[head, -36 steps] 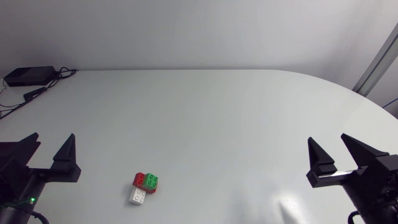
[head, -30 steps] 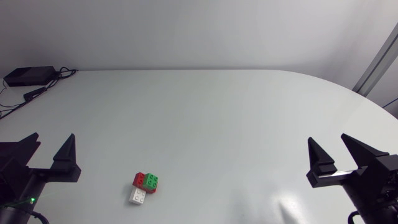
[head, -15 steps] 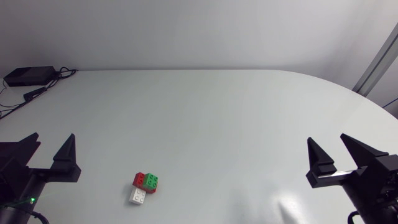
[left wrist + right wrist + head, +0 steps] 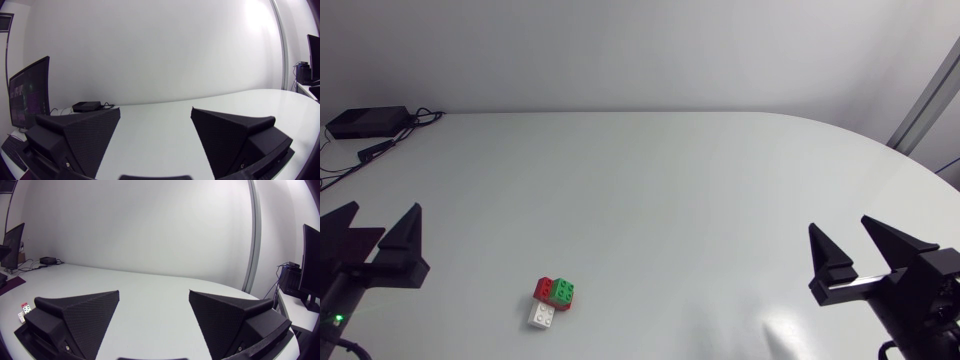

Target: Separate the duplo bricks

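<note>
The duplo bricks [image 4: 553, 298] sit as one small clump on the desk [image 4: 650, 180]. A green brick [image 4: 563, 290] is pressed on top of a red brick [image 4: 546, 288], with a white brick [image 4: 542, 315] joined at the near end. The clump lies between my two sets of jaws, closer to the left jaws and well apart from the right jaws. In the right wrist view it is only a speck [image 4: 23, 311] off beyond the inner finger.

I'd expect hard, light, hollow plastic: stiff, not fragile, with smooth walls that could slip under a shallow pinch. The stud joints should hold firmly, so a straight pull will probably drag the whole clump. My choice would be one set of jaws across the flat sides of the white brick low down. The other would go on the green brick's sides, then peel rather than tug.

Both sets of jaws stand wide open and empty, hovering over bare desk.

The desk is white, smooth and faintly glossy, so a light clump could skid if nudged. There is plenty of room around it. There is also a small black box [image 4: 365, 122] with cables at the far corner, well beyond the left jaws.
</note>
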Robot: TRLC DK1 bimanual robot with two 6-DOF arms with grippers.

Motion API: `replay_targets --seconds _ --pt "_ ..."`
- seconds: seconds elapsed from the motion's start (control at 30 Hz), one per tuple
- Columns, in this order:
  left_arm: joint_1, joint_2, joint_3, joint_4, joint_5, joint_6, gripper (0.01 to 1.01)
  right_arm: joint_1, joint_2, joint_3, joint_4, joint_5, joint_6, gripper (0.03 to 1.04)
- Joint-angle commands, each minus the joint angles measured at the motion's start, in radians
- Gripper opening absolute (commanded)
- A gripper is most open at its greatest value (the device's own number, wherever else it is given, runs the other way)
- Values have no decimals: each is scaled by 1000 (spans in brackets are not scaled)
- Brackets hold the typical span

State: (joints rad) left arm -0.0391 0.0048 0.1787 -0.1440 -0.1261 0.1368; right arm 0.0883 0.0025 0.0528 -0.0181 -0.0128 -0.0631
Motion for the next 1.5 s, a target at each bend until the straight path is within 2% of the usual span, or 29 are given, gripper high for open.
replay_targets --seconds 0.0,0.17,0.37,0.5,0.63,0.8,1.13,1.27,1.33,1.4,1.47 --pt "2 3 59 -28 6 -28 980 8 -7 44 -19 -1 25 1002" --pt "-15 123 125 -60 6 -48 972 7 51 124 -42 1 23 1002" --pt "-22 376 263 -120 9 -69 970 14 280 254 -54 -7 25 1002" --pt "-19 566 374 -172 9 14 934 57 372 314 -68 -9 26 1002" --pt "-42 707 401 -158 33 21 908 105 468 357 -86 -12 28 1002" --pt "-33 774 401 -160 189 14 908 111 608 383 -102 -79 46 1002" --pt "-82 860 400 -226 312 53 910 159 763 433 -134 -220 74 1002" --pt "-105 867 389 -226 379 121 910 211 784 450 -149 -228 72 1002" --pt "-124 890 383 -227 431 211 910 222 792 461 -166 -236 72 1002" --pt "-156 897 377 -229 434 323 911 228 794 472 -186 -254 72 1002" --pt "-177 896 370 -235 434 376 913 228 792 484 -214 -277 71 1002"
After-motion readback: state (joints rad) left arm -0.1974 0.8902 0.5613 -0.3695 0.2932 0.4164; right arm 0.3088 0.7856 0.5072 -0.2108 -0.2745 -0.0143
